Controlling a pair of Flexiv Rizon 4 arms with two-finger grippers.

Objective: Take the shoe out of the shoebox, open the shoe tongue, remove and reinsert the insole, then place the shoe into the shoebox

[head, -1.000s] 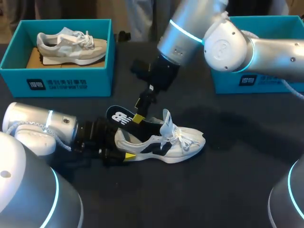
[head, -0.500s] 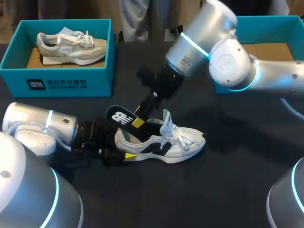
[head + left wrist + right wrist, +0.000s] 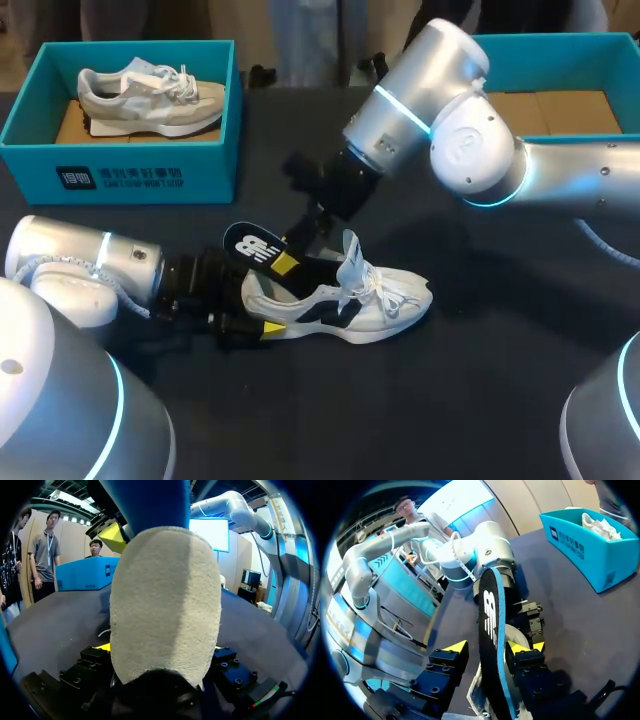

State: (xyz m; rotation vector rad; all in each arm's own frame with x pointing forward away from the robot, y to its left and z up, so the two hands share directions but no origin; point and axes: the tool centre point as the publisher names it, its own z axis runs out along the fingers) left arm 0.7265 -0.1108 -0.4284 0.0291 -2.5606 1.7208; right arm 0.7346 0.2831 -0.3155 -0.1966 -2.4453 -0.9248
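My left pincer [image 3: 160,652] is clamped on the heel of the shoe [image 3: 345,300]. The middle of its wrist view is filled by that rounded, nubby cream suede heel wedged between the fingers, with slivers of yellow at either side. The head view shows what that hides: white mesh, dark side panels, laces and a raised tongue, the shoe resting on the dark desk [image 3: 480,390] ahead of this pincer. My right pincer [image 3: 487,650] is closing over the shoe's mouth. The thin, flat black insole [image 3: 492,625] with its blue rim stands on edge between the fingers: one tip lies against it, and a gap shows at the other. The insole's lower end dips into the shoe.
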